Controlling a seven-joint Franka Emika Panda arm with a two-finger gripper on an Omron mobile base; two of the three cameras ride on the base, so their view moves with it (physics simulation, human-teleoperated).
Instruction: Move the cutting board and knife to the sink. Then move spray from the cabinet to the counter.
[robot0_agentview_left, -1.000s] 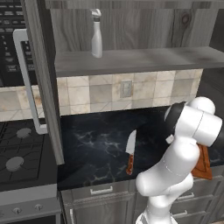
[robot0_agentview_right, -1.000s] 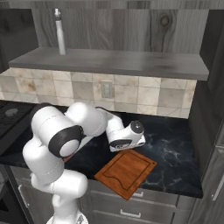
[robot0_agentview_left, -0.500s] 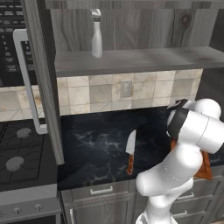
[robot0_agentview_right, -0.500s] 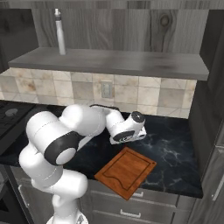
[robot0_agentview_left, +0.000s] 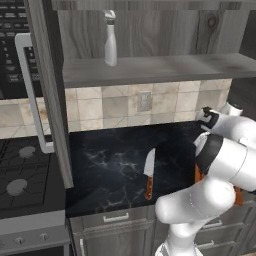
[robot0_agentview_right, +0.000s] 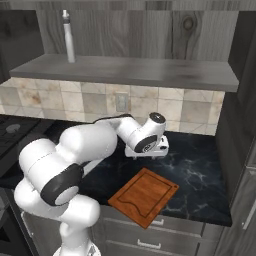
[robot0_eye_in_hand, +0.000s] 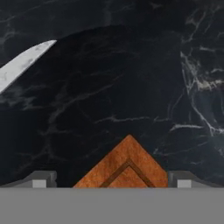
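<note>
**Open fingers above a corner of the cutting board**

The cutting board (robot0_agentview_right: 144, 196) lies flat on the black marble desk (robot0_agentview_right: 195, 165), turned at an angle, near the front edge and to the right of the arm's white bulk. In the hand view one corner of the board (robot0_eye_in_hand: 125, 168) pokes up between the two finger tips, with its groove showing as a darker line inside the edge. The fingers (robot0_eye_in_hand: 111, 179) are spread as wide as they go and hold nothing (the board's corner lies below them).

The knife (robot0_agentview_left: 148, 173) lies on the desk to the left of the board and apart from it, silver blade pointing toward the tiled wall, wooden handle toward the front edge. Its blade tip (robot0_eye_in_hand: 24, 63) enters the hand view from the left.

The spray (robot0_agentview_left: 110, 39) stands upright on the shelf of the cabinet (robot0_agentview_left: 150, 67), near the left end. The cabinet door (robot0_agentview_left: 47, 95) hangs open, its white bar handle (robot0_agentview_left: 31, 95) facing the stove side.
</note>
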